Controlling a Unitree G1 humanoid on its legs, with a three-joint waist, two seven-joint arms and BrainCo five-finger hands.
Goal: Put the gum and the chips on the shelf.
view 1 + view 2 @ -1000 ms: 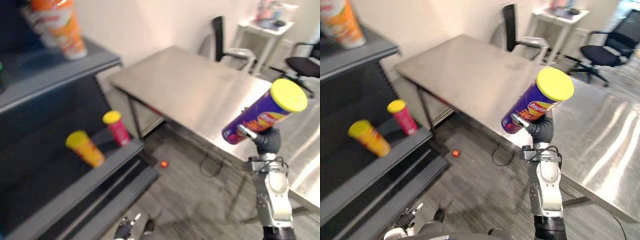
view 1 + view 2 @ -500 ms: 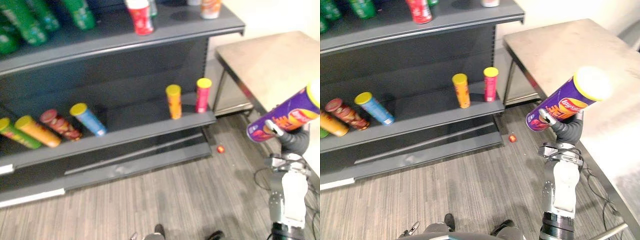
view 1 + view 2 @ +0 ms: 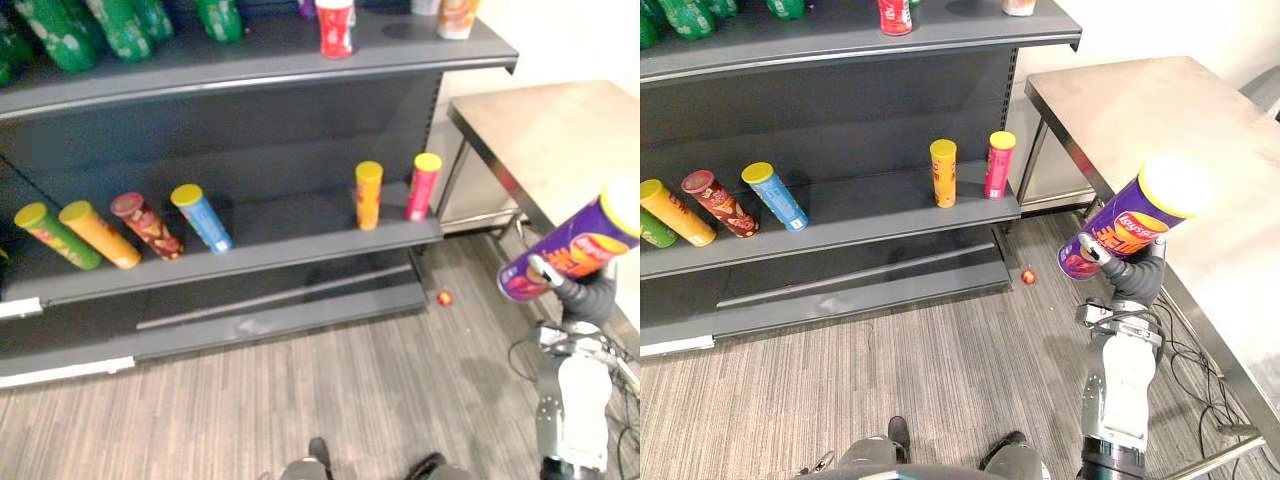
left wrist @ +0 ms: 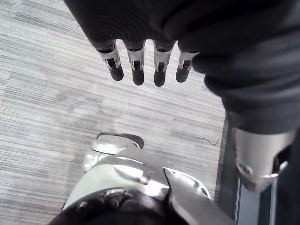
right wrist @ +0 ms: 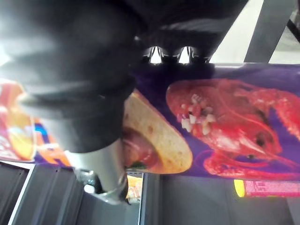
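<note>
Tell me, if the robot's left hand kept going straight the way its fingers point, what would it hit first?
Most likely the grey striped floor: the left hand hangs open, fingers aimed down at it with nothing between. The right hand holds the purple chips can.

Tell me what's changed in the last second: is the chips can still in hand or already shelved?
The head camera swung from the table round to the shelf; the things on the shelf did not move. The right hand stays shut on the purple chips can, tilted, yellow lid up, short of the shelf. Nothing was let go. The left hand hangs open above the floor.
</note>
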